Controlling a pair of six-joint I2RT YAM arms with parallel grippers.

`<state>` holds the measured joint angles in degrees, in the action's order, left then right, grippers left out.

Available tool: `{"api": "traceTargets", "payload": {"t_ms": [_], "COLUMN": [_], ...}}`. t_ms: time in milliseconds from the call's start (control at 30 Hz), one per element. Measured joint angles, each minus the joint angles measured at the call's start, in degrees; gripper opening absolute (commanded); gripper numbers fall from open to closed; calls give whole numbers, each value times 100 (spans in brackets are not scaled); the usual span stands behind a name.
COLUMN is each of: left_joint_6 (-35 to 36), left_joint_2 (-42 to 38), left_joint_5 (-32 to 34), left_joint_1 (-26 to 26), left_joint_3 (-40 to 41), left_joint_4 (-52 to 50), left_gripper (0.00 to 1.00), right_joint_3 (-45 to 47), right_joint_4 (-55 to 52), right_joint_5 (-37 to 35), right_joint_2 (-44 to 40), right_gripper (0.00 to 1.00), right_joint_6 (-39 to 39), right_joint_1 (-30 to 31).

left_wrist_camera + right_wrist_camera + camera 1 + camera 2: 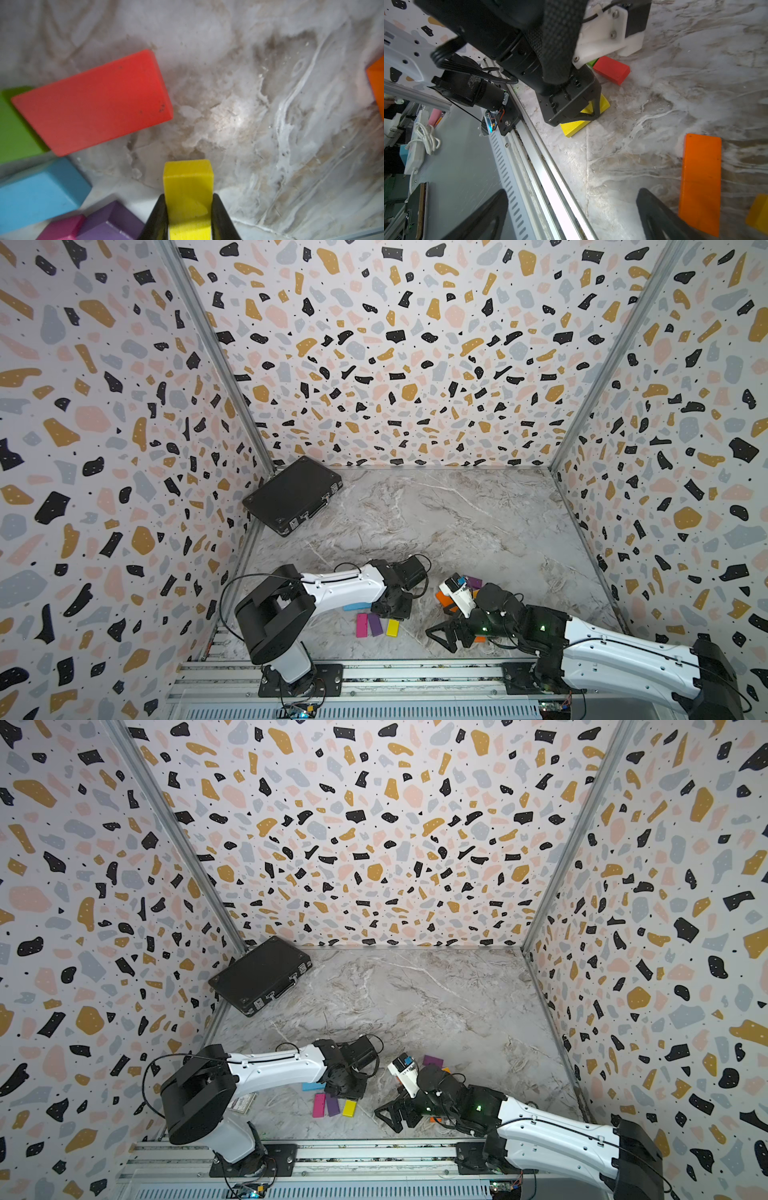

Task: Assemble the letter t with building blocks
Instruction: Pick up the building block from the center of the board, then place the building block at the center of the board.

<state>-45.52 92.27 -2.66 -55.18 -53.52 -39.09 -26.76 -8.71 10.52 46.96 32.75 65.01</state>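
My left gripper [188, 199] is shut on a short yellow block [188, 187], which lies flat on the marble table [654, 116]. A purple block [375, 624] and a pink block [361, 625] lie side by side next to the yellow one [392, 627]. In the left wrist view a red block [93, 101], a green block [14, 126] and a blue block [39, 193] lie just beyond. My right gripper [572, 192] stands open and empty over the table's front edge, with a long orange block [699, 182] beside one finger.
A shut black case [293, 495] leans in the far left corner. More blocks, among them a purple one [473, 582] and an orange one [442, 597], lie partly hidden under my right wrist. An aluminium rail [415, 672] runs along the front edge.
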Motion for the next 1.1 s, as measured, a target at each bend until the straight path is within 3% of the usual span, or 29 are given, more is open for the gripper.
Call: {"api": "traceTargets", "payload": {"t_ms": [500,600,867,1100], "left_joint_6": [505,695,1346,1930], "left_joint_2": [-444,-444,-192,745], "left_joint_5": [68,83,31,-188], "left_joint_1": [146,455,1576,2459], "left_joint_3": [-1104,-1290,-1919,-2883], "left_joint_4": [-951,-1058,-1331,-1427], "left_gripper": [0,0,0,0], "right_joint_3": [-940,-1147,-1711,-2435], "right_joint_4": [-710,-767,-868,-662], "right_joint_5": [-389,-348,149,861], "right_joint_2": [269,417,1019,2144], "right_gripper": [99,99,99,99], "right_joint_6": [-476,-586,-881,-1226], "right_joint_1": [-35,-232,-1506,-2406]}}
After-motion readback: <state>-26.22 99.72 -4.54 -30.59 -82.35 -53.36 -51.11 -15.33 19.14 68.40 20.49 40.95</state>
